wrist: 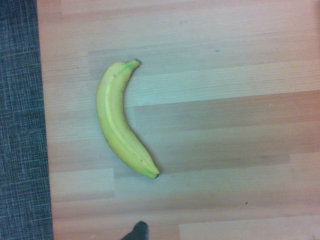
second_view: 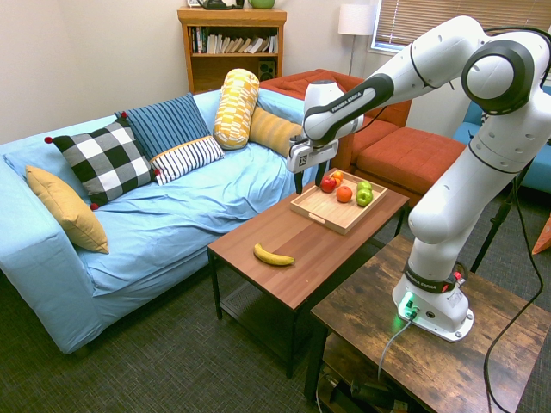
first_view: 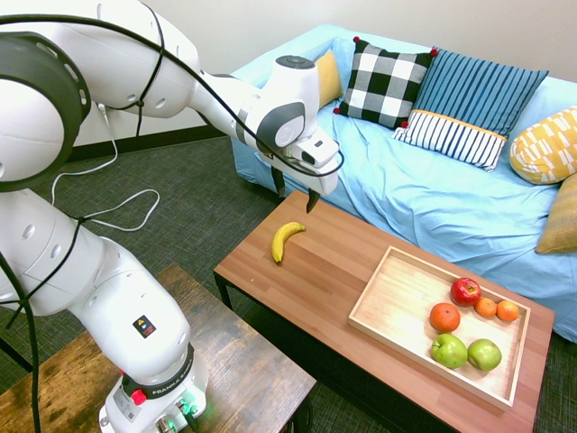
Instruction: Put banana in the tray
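A: Step in hand, as I read it: reaching for the banana (first_view: pixel 287 241). It lies flat on the reddish table (first_view: pixel 306 289), near the end away from the tray (first_view: pixel 394 339), apart from everything else.

B: Gripper (first_view: pixel 295 193)?

A: Jaws open wide, empty, pointing straight down. It hangs well above the table, near the robot-side edge; the banana sits below it and a little toward the table's far corner.

B: How to do it well?

A: Centre over the thick middle of the curve, turn the wrist so the fingers close across the fruit, not along it, then descend until the tips nearly meet the wood. Squeeze gently; the skin bruises.

B: And the tray?

A: Fruit fills its far end: apples (first_view: pixel 466 352), oranges (first_view: pixel 444 317). The near half is bare, my pick for the drop.
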### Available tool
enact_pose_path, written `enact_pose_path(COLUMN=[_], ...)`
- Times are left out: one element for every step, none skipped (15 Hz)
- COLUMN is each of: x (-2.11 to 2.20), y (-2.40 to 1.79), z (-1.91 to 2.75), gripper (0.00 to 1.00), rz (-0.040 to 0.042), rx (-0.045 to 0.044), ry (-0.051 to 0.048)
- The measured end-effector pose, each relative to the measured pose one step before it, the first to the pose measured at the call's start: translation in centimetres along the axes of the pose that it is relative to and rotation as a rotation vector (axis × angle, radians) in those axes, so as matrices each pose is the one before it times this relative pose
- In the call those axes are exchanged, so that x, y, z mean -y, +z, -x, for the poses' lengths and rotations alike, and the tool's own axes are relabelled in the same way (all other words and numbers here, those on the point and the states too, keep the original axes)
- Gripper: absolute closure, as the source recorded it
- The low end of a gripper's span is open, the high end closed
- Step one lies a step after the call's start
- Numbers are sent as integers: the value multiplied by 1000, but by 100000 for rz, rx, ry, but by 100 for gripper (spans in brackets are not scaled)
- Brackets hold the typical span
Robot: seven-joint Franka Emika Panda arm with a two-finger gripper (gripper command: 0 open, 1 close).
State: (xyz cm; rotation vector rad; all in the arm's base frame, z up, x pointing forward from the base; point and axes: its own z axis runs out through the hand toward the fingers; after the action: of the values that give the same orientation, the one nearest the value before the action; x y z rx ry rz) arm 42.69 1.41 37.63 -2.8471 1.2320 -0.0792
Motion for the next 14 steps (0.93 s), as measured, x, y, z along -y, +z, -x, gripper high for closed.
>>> enact_pose_path(x=[61,16,185,553,818,920,941,782,711,660,690,660,657,657], y=[10,113,233,520,916,1300,1772,1810,1879,1931,1797,1793,1810,1690], z=[-45,35,28,162,364,564,674,543,324,90,-98,-172,-300,-338], gripper=[0,0,0,0,0,0,0,0,0,0,0,0,0,0], rz=[25,277,-226,-922,-878,-172,474,464,65,-44,268,753,917,999], rx=[22,172,-161,-519,-240,333,967,1089,820,698,469,471,755,1104], ry=[-40,-274,-558,-1029,-1554,-2019,-1800,-1156,-659,-183,-100,128,510,343])
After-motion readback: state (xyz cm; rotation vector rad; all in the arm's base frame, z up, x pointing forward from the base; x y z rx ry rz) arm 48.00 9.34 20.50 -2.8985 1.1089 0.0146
